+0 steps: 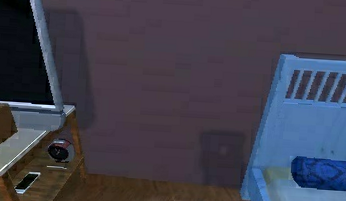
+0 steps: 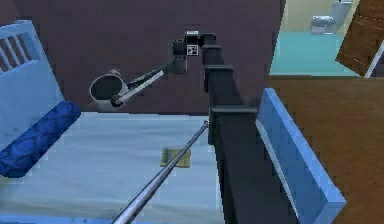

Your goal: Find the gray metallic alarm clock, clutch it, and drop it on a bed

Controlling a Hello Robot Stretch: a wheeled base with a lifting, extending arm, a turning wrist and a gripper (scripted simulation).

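The thin fingers (image 2: 145, 80) of the gripper (image 2: 119, 97) carry the gray alarm clock (image 2: 104, 91) at their tip, and we cannot tell how the fingers themselves are set. The clock hangs clear above the bed (image 2: 120, 150). From it, we see the blue pillow (image 2: 35, 140) at seven o'clock and the dark arm (image 2: 235, 130) at four o'clock.

Big dark television (image 1: 14, 44) up on the wooden stand (image 1: 69, 134), blue patterned pillow (image 2: 35, 140) lying flat, wooden door (image 2: 362, 40) standing open beyond.
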